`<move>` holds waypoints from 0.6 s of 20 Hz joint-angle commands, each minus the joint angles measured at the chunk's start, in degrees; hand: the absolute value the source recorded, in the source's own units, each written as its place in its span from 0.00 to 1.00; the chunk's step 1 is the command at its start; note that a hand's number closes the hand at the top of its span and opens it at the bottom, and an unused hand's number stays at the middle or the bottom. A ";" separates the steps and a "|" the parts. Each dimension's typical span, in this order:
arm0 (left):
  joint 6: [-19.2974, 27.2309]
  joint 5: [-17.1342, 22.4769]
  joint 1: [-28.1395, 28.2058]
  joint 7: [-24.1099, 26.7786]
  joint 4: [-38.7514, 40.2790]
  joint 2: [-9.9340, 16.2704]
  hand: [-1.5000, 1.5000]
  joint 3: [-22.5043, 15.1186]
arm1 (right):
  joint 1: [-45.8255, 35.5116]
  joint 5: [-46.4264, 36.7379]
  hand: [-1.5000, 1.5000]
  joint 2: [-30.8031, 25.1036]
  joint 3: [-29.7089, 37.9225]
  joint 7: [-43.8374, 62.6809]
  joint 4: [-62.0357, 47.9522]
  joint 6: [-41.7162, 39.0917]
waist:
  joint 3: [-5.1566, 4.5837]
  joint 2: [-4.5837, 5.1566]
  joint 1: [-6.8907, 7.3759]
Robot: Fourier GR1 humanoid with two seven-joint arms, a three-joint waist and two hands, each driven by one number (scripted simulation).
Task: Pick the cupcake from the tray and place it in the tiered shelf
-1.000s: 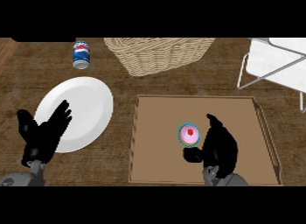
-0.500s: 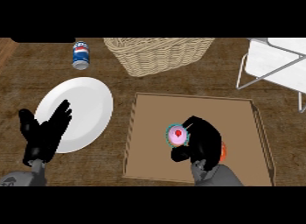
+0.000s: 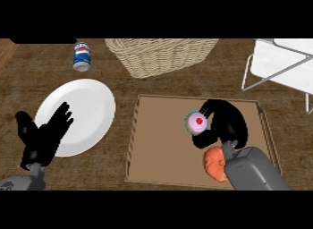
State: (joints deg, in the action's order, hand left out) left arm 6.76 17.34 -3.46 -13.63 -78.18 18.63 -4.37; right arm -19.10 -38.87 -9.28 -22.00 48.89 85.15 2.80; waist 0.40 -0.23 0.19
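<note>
- Cupcake (image 3: pixel 197 122) with pink icing, a red dot on top and a teal paper cup is held just above the tray (image 3: pixel 160 152), over the upper middle part of it
- Right robot hand (image 3: pixel 224 123) is over the tray and its fingers are curled around the right side of the cupcake, so it is gripping the cupcake
- An orange round thing (image 3: pixel 214 163) lies in the tray, at the lower right, partly hidden under the grey right forearm (image 3: pixel 253 170); I cannot tell what it is
- Left robot hand (image 3: pixel 45 135) shows left of the tray, fingers straight and spread, pointing up, holding nothing; it overlaps the lower left edge of a white plate (image 3: pixel 86 109)
- White plate lies on the counter (image 3: pixel 120 87) just beside the tray, on its left side
- Woven basket (image 3: pixel 160 56) stands behind the tray, well apart from it
- Blue can (image 3: pixel 82 56) lies on its side, behind the tray and to the left, left of the basket
- Tiered shelf (image 3: pixel 285 65), white with a thin metal frame, stands behind the tray to the right, near its far right corner
</note>
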 commanded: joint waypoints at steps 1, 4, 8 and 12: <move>0.13 -1.47 2.04 1.82 2.58 -1.72 0.50 -0.38 | -0.14 2.83 1.00 -3.19 4.28 -4.64 5.77 -1.30 | -0.41 0.17 -0.38; -2.23 1.49 1.12 -0.97 2.38 0.81 0.50 2.16 | -3.67 2.60 1.00 -7.94 7.43 -2.94 14.23 -4.01 | -0.44 -0.08 -0.95; 0.37 -0.77 1.96 -1.59 0.44 -0.26 0.50 0.97 | -6.86 -3.54 1.00 -7.72 7.12 8.74 25.76 -6.05 | -0.46 -0.28 -1.07; 1.09 -2.57 -0.18 -0.51 2.64 -1.85 0.50 -0.06 | -17.82 -4.91 1.00 -8.68 11.86 19.21 28.95 -12.98 | -0.53 -0.13 -0.86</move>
State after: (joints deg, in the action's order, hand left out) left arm 6.27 16.64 -2.84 -13.26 -77.71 18.35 -3.01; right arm -29.08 -42.45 -17.06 -13.31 58.05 109.09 -4.41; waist 0.32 -0.66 -0.68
